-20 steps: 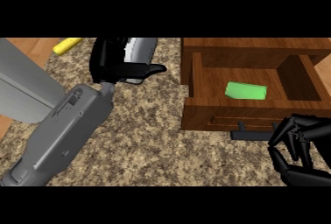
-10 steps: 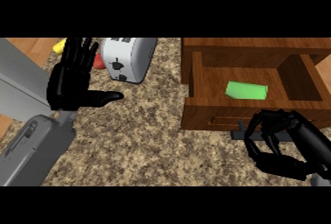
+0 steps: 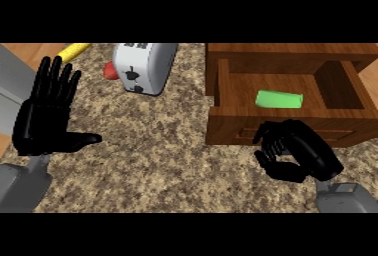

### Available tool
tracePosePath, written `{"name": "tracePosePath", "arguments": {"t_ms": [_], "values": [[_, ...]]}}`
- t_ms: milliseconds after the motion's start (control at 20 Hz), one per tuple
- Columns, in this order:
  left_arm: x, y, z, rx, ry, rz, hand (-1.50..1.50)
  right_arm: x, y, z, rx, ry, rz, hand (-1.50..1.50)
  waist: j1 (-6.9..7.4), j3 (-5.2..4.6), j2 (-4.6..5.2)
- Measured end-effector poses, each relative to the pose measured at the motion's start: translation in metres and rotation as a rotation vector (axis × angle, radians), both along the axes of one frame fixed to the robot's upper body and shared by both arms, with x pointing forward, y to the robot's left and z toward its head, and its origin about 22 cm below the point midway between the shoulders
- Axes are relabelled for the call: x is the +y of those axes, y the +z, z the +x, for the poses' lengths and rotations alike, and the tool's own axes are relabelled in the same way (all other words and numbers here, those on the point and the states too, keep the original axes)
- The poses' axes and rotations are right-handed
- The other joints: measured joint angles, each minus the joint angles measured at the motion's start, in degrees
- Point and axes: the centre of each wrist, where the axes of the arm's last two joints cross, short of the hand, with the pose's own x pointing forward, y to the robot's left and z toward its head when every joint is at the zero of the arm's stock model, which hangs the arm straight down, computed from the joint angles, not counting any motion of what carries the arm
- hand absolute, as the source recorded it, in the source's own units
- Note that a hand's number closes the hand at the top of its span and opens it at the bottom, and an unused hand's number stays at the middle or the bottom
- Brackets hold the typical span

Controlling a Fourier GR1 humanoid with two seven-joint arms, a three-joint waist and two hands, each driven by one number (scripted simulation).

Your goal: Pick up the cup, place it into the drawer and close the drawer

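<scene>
With our right hand (image 3: pixel 297 156) curled empty at the open wooden drawer's (image 3: pixel 280 131) front, the green cup (image 3: pixel 279 99) lying inside, and our left hand (image 3: pixel 46 114) resting flat-fingered, a skewed push might jam it.

Two black, jointed hands, left hand (image 3: pixel 46 122) and right hand (image 3: pixel 299 157), extend from smooth grey forearms.

Kitchen: toaster (image 3: pixel 145 66), granite counter (image 3: pixel 162 155)
</scene>
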Motion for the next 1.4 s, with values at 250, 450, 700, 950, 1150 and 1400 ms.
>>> {"name": "tracePosePath", "arguments": {"t_ms": [250, 450, 700, 950, 1150, 1400], "values": [[0.027, -0.01, -0.007, 0.002, 0.005, -0.005, -1.5, 0.011, -0.037, 0.021, 0.026, -0.012, -0.084, -1.5, -0.33, -0.01, 0.11], [0.04, -0.019, -0.018, 0.003, 0.008, -0.011, -1.5, 0.015, -0.059, 0.043, 0.05, -0.017, -0.144, -1.5, -0.32, -0.01, 0.12], [0.049, -0.023, -0.026, -0.002, 0.013, -0.013, -1.5, 0.017, -0.072, 0.075, 0.079, -0.02, -0.16, -1.5, -0.4, 0.01, 0.14], [0.059, -0.026, -0.032, -0.006, 0.0, -0.017, -1.5, 0.009, -0.078, 0.104, 0.09, -0.019, -0.149, -1.5, -0.19, -0.14, 0.01], [0.061, -0.033, -0.031, -0.01, -0.006, -0.027, -1.5, 0.002, -0.075, 0.123, 0.102, -0.011, -0.123, -1.5, 0.15, -0.23, -0.02], [0.064, -0.034, -0.033, -0.008, -0.023, -0.028, -1.5, -0.017, -0.061, 0.142, 0.117, 0.033, -0.096, -1.5, 1.21, -0.31, -0.14]]}}
